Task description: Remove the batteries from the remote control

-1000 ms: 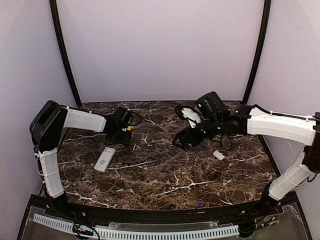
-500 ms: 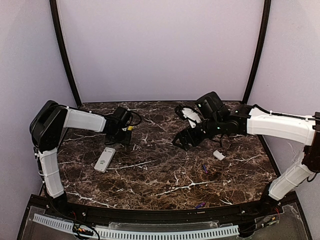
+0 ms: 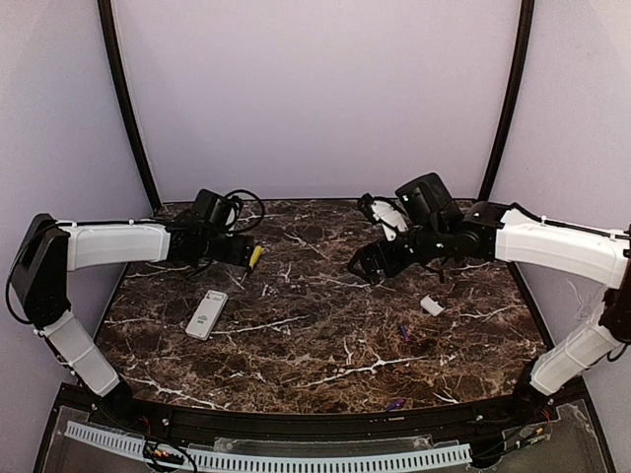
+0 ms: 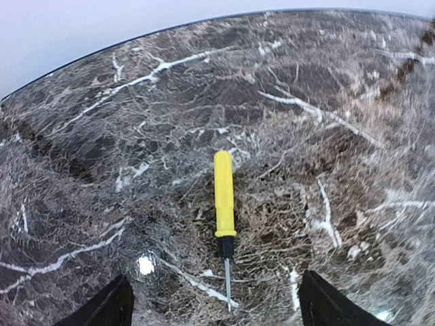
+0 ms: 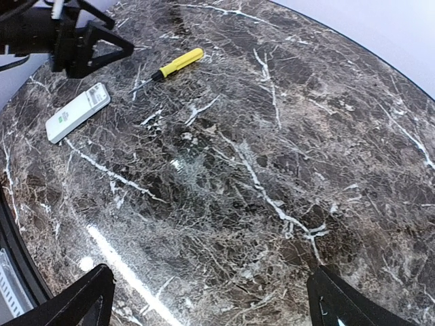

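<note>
— So, where does the unloading stand?
— Near its end, I judge. The remote (image 3: 206, 314) lies on the table (image 3: 315, 355) toward the left. The batteries (image 3: 402, 332) lie loose on the right, well apart from it, the second (image 3: 394, 404) by the front edge. The cover (image 3: 431, 305) sits near the first.
— And the tools?
— The left tool (image 3: 237, 253) has its fingers apart and empty, with the screwdriver (image 4: 224, 193) lying free just ahead. The right tool (image 3: 367, 268) is spread wide above the table, holding nothing.
— Next?
— Probably drawing both arms back without nudging the loose pieces.
</note>
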### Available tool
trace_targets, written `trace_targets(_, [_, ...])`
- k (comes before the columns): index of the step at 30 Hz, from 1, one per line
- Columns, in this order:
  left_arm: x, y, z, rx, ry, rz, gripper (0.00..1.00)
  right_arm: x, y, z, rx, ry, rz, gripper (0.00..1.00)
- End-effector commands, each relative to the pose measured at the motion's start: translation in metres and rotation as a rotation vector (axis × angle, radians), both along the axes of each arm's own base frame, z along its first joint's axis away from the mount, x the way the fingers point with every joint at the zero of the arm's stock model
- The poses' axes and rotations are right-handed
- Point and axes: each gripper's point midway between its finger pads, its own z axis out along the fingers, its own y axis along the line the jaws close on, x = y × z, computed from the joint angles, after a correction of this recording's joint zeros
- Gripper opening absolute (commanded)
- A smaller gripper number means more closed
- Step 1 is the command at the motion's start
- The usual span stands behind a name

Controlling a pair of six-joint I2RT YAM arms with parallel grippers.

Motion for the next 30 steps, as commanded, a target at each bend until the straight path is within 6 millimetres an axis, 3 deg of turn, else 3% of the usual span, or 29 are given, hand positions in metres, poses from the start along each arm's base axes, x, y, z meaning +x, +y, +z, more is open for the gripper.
trace_targets(1, [0.0,0.022,0.039,0.041,-0.149,0.032,0.88,0.018,-0.017,0.018,0.009,-0.088,-0.071,0.99])
trace_targets(7, [0.007,0.064,0.06,0.199,-0.237,0.159,0.94,0.054,-0.064,0.036,-0.066,-0.254,-0.229,0.99])
trace_targets(12, [0.012,0.112,0.068,0.313,-0.281,0.293,0.94,0.083,-0.106,0.053,-0.065,-0.338,-0.353,0.99])
trace_targets(18, [0.008,0.166,0.082,0.342,-0.427,0.456,0.95,0.109,-0.172,0.051,-0.06,-0.377,-0.574,0.99])
trace_targets(23, [0.001,0.177,0.082,0.391,-0.57,0.44,0.95,0.119,-0.213,0.036,-0.054,-0.354,-0.703,0.99])
trace_targets(30, [-0.005,0.189,0.04,0.482,-0.495,0.408,0.95,0.123,-0.246,0.019,-0.06,-0.34,-0.795,0.99])
